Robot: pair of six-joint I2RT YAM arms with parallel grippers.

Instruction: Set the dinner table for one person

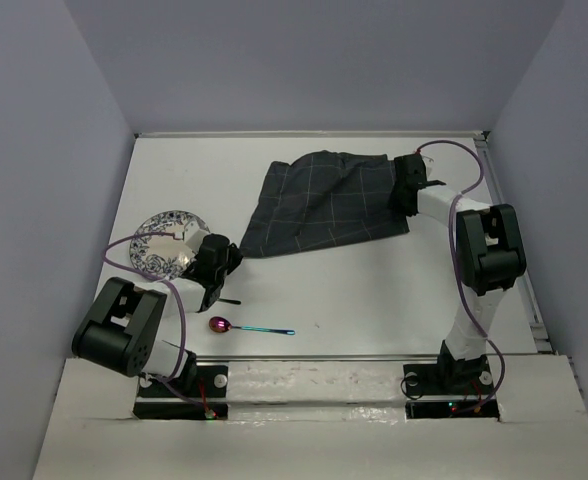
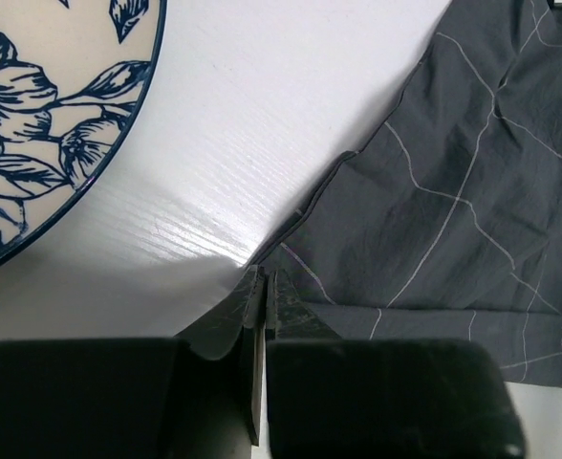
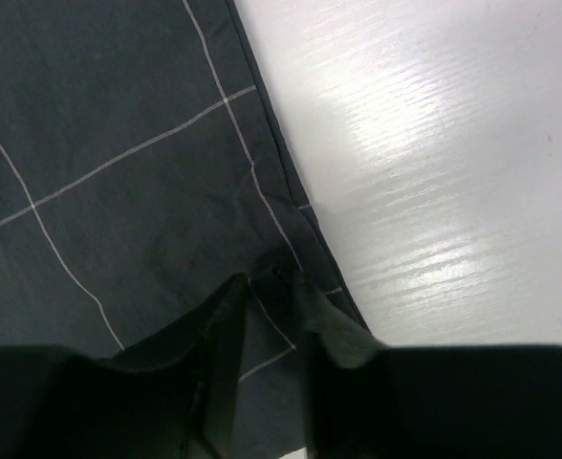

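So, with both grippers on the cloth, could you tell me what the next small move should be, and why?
Probably draw the placemat gently toward the near middle of the dinner table, easing its corners apart. The left gripper is shut on its near-left corner and the right gripper seems shut on its right edge, yet it lies skewed and rumpled far back.

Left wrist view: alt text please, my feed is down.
The left end effector is pinched shut on a corner of the dark grey checked placemat. A blue-flowered plate sits at upper left, apart from it, with bare white dinner table between.
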